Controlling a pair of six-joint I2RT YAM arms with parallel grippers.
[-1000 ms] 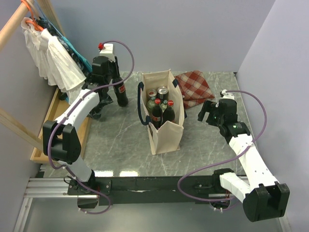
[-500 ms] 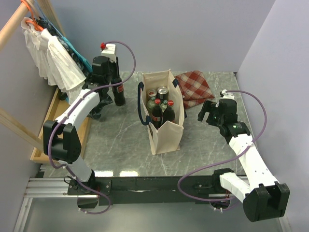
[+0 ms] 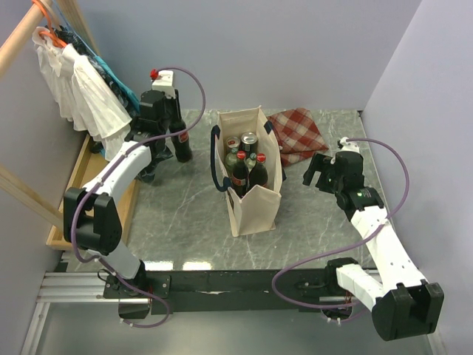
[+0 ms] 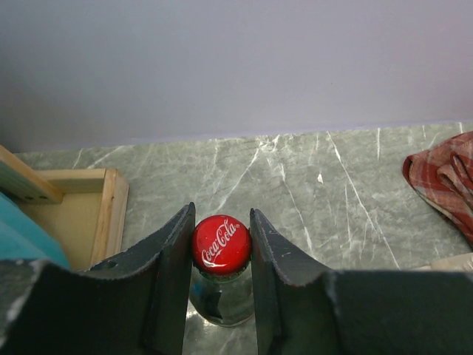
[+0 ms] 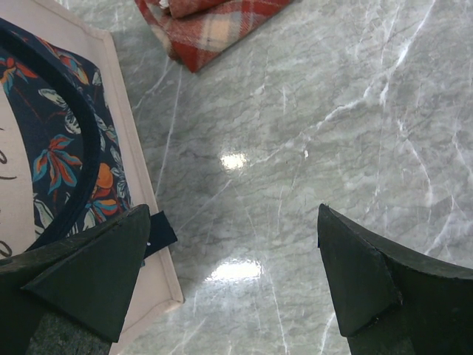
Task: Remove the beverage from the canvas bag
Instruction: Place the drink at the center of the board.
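A dark cola bottle (image 3: 182,145) with a red cap (image 4: 221,244) is upright at the back left of the table, outside the bag. My left gripper (image 3: 176,127) (image 4: 222,211) is shut on its neck just under the cap. Whether its base rests on the marble I cannot tell. The cream canvas bag (image 3: 255,208) stands in the middle, holding several more bottles (image 3: 240,171) and a can (image 3: 249,139). My right gripper (image 3: 314,172) (image 5: 233,214) hangs open and empty just right of the canvas bag (image 5: 131,174), above bare marble.
A red checked cloth (image 3: 299,133) (image 5: 207,26) lies behind the bag on the right. A wooden tray (image 3: 81,185) (image 4: 74,214) lines the left edge, with clothes (image 3: 81,89) hanging above it. Walls close in the back and right.
My left gripper has held the bottle in nearly the same place. The right arm and the bag have not moved.
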